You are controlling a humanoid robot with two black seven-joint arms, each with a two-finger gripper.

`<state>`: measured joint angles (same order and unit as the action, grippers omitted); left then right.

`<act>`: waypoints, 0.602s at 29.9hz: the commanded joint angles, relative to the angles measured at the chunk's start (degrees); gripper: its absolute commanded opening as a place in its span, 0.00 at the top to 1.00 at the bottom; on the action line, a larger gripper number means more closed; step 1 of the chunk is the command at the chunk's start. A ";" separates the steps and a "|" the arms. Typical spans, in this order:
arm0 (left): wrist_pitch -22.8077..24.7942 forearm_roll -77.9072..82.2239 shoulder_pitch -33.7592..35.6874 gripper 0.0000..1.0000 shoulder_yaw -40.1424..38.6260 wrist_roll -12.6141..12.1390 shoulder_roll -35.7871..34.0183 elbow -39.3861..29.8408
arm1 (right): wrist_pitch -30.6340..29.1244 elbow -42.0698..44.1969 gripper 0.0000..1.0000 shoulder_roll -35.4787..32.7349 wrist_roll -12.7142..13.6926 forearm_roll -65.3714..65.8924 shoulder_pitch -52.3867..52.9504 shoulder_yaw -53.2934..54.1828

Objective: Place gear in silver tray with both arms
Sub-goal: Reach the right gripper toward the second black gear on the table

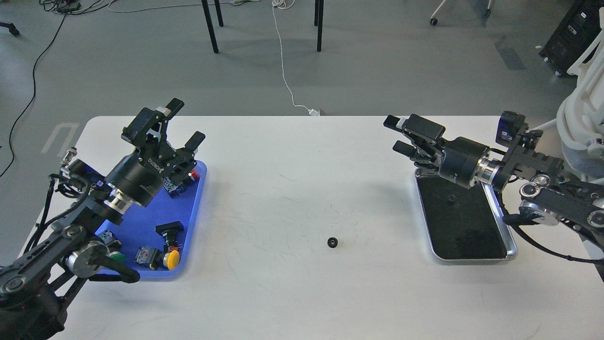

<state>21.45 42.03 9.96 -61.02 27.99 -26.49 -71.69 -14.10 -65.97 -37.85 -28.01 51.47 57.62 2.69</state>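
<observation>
Gear (332, 242), small, black and toothed, is lying alone on the white bench (302, 165), about midway between the two trays and somewhat nearer the front edge, touching neither tray nor either arm. Well to its right the silver tray (512, 245) is sitting on the bench with its long side running away from the front edge; its shiny rim is framing a dark floor, and a small dark round thing is showing on that floor near the far end, too faint to tell what it is. The right tool (397, 135) is hanging over the far end of that tray, pointing left across the bench, its two black fingers standing apart with a clear gap between them and gripping nothing. On the other side the left tool (185, 122) is hovering above the far corner of the blue tray (197, 203), tilted up and to the right, its fingers spread wide and likewise carrying nothing. The blue tray is holding several push-button parts, among them one with a yellow cap (172, 259), one with a green cap (117, 258) and a black-capped one (169, 229); a red one (193, 175) is peeking out beside the left tool. Beyond the bench a white cable (283, 66) is trailing over the grey floor
</observation>
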 commanded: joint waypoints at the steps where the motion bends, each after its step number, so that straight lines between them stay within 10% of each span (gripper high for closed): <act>1: 0.17 -1.42 -3.18 0.02 -3.05 0.01 0.21 -0.12 | -0.49 -0.29 0.01 3.03 0.01 8.54 12.39 -14.61; 18: -0.36 -4.59 -5.91 0.02 -6.13 0.01 -0.06 -3.46 | 0.04 6.21 0.05 29.67 0.01 25.43 26.84 -43.82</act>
<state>21.10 37.44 4.40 -67.15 28.00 -26.48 -74.97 -14.10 -60.75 -9.67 -28.00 74.77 84.36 -39.73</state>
